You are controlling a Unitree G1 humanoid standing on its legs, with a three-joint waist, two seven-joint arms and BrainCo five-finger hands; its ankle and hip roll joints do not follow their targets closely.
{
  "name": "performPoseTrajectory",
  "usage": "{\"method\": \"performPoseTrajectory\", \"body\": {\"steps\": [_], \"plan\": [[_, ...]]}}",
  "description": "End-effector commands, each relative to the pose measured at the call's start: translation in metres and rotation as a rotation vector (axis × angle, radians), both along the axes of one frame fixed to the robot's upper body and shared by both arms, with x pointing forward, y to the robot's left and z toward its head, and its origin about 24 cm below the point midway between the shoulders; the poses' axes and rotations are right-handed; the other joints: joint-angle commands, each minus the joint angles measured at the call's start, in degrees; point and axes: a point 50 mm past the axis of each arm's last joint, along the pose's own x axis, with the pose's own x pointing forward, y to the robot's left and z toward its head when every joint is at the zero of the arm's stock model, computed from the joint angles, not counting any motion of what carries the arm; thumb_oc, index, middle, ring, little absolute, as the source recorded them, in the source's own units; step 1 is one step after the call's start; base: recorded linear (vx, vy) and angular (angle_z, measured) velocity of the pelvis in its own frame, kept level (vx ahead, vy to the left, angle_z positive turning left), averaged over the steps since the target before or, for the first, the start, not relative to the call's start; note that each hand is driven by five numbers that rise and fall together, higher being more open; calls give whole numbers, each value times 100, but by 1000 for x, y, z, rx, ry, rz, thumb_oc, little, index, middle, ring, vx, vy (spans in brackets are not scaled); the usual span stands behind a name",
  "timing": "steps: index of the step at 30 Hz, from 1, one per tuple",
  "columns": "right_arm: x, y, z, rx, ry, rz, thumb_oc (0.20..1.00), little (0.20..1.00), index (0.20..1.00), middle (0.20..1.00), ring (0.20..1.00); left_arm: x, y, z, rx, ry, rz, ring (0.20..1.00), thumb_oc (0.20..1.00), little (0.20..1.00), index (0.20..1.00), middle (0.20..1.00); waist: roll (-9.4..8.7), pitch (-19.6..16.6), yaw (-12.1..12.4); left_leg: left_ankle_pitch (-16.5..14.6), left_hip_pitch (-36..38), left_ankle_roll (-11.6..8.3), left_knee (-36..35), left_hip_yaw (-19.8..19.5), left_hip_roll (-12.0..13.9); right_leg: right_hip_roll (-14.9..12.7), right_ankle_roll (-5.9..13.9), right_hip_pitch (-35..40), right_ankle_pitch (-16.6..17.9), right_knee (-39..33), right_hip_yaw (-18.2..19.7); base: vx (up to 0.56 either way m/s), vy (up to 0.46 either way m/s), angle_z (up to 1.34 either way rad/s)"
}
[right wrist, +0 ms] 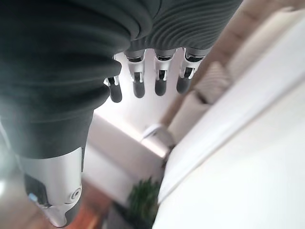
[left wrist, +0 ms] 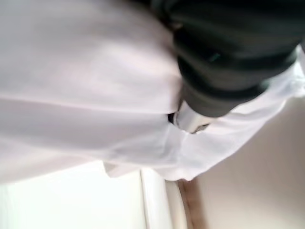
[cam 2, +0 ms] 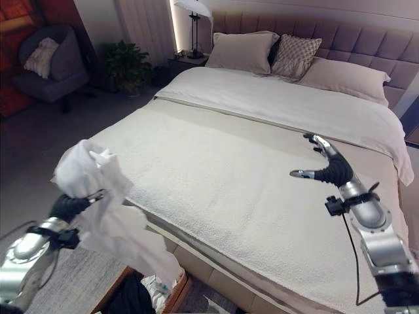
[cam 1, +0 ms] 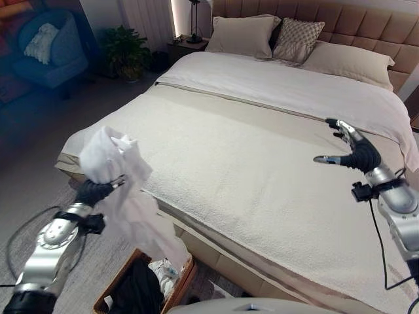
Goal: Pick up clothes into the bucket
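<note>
At lower left, the left hand (cam 1: 96, 191) pinches a white shirt (cam 1: 124, 196); best centre it over the bucket (cam 1: 180, 288) before releasing. The right hand (cam 1: 353, 152) hovers spread.

Someone's bedroom: big made bed (cam 1: 262, 163) with pillows (cam 1: 243, 36) at 12 o'clock, armchair (cam 1: 49, 52) and houseplant (cam 1: 124, 49) around 10.

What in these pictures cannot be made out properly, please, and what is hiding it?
- Left hand: its fingers are buried in the white garment in both eye views and the left wrist view.
- Basket: cut off by the bottom edge of both eye views, and the hanging garment covers part of it, so its contents stay unclear.
- Bed: its right side runs past the edge and behind the open right hand.
</note>
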Motion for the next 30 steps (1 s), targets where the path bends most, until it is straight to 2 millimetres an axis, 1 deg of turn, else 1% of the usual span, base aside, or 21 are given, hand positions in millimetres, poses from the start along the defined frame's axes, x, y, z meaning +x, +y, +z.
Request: {"method": "performPoseTrajectory", "body": {"steps": [1,3,4,5,7,8,9,11,12,13,14,15,16,17,20,22,23,24,26,29,30], "plan": [[-2,-2,-10,60,-21,-41,1000,1000,1000,1000,1000,-3,7,42,209,-209,35,200,200,200,200,200,-236,-286,65,-415,-364,154,525,-25,-301,-462,406,-75,-116,404,-57,-15,13,7],[-10,-4,-34,109,53,-84,1000,1000,1000,1000,1000,-11,10,33,206,-199,87,200,200,200,200,200,-235,-231,67,-413,-393,158,525,-33,-307,-463,402,-96,-119,405,-74,-27,20,5],[-14,-5,-50,142,103,-109,1000,1000,1000,1000,1000,-13,12,22,165,-174,115,200,200,200,200,200,-233,-187,57,-405,-418,159,528,-41,-314,-464,397,-129,-120,420,-76,-46,18,2],[-18,-5,-60,158,141,-122,1000,1000,1000,1000,1000,-14,13,17,154,-153,122,200,200,200,200,200,-231,-142,50,-399,-440,161,534,-51,-317,-467,394,-146,-119,431,-85,-56,14,0],[-29,-4,-84,165,227,-154,1000,1000,1000,1000,1000,-16,15,5,186,-105,149,200,200,200,200,200,-233,-53,27,-388,-495,161,544,-58,-321,-466,390,-205,-124,464,-95,-69,18,3],[-35,-4,-100,170,289,-181,1000,1000,1000,1000,1000,-17,15,-2,200,-78,161,200,200,200,200,200,-232,22,12,-382,-531,163,557,-59,-322,-467,387,-251,-122,489,-101,-101,20,8],[-38,-4,-106,175,310,-194,1000,1000,1000,1000,1000,-17,16,-4,200,-76,178,200,200,200,200,200,-236,92,-5,-379,-587,166,591,-65,-327,-468,381,-313,-127,535,-108,-112,21,7],[-46,-3,-127,180,383,-234,1000,1000,1000,1000,1000,-15,17,-15,203,-45,207,200,200,200,200,200,-247,262,-44,-355,-728,167,652,-58,-332,-471,373,-454,-110,604,-95,-170,18,3],[-49,-3,-138,165,433,-256,1000,1000,1000,1000,1000,-10,18,-24,210,-15,226,200,200,200,200,200,-255,429,-71,-332,-885,167,730,-51,-337,-473,368,-625,-90,691,-94,-211,19,2],[-51,-2,-143,155,458,-259,1000,1000,1000,1000,1000,-9,19,-29,203,4,232,200,200,200,200,200,-263,501,-86,-317,-950,169,760,-56,-337,-468,363,-699,-80,724,-82,-153,15,1],[-51,-2,-143,155,457,-259,1000,1000,1000,1000,1000,-9,19,-29,203,3,232,200,200,200,200,200,-262,498,-84,-319,-964,169,768,-55,-337,-469,363,-712,-82,733,-81,-141,17,2],[-56,-3,-154,155,496,-291,1000,1000,1000,1000,1000,-4,18,-38,203,27,253,200,200,200,200,200,-289,652,-125,-292,-1121,170,849,-42,-330,-469,355,-875,-51,802,-71,-98,12,1],[-56,-3,-154,155,495,-291,1000,1000,1000,1000,1000,-3,18,-37,203,25,252,200,200,200,200,200,-288,651,-121,-294,-1134,170,858,-41,-330,-469,355,-888,-52,809,-70,-187,13,3],[-58,-2,-161,150,518,-314,1000,1000,1000,1000,1000,0,17,-44,202,35,280,200,200,200,200,200,-334,780,-153,-261,-1303,167,931,-16,-311,-466,350,-1070,-17,882,-67,-92,2,0],[-59,0,-166,147,528,-326,1000,1000,1000,1000,1000,5,15,-49,191,31,310,200,200,200,200,200,-360,862,-172,-243,-1461,165,1001,-18,-303,-460,344,-1245,-2,957,-48,-92,12,-8],[-61,0,-171,149,542,-348,1000,1000,1000,1000,1000,7,14,-57,160,43,343,200,200,200,200,200,-394,948,-191,-217,-1595,160,1063,-8,-299,-464,339,-1390,31,1009,-33,-66,19,-7],[-64,1,-178,151,561,-372,1000,1000,1000,1000,1000,9,11,-58,148,28,357,200,200,200,200,200,-412,1021,-207,-191,-1697,157,1087,-17,-293,-459,338,-1506,46,1052,-26,-54,18,-3],[-63,1,-178,151,560,-372,1000,1000,1000,1000,1000,10,11,-58,148,28,357,200,200,200,200,200,-413,1018,-207,-191,-1704,156,1090,-17,-294,-460,338,-1514,46,1056,-25,-56,15,-3],[-67,3,-186,137,592,-391,1000,1000,1000,1000,1000,12,9,-59,118,14,379,200,200,200,200,200,-421,1085,-199,-151,-1773,144,1082,-15,-275,-464,341,-1582,60,1063,-36,0,0,0],[-68,3,-189,127,607,-393,1000,1000,1000,1000,1000,13,9,-59,110,10,384,200,200,200,200,200,-419,1107,-198,-146,-1788,139,1079,-18,-279,-463,341,-1594,66,1051,-42,-14,4,-1],[-70,4,-195,124,636,-409,1000,1000,1000,1000,1000,16,6,-61,99,15,386,200,200,200,200,200,-395,1181,-204,-129,-1869,123,1108,-33,-281,-473,333,-1670,69,1064,-25,-34,10,-2]]}}
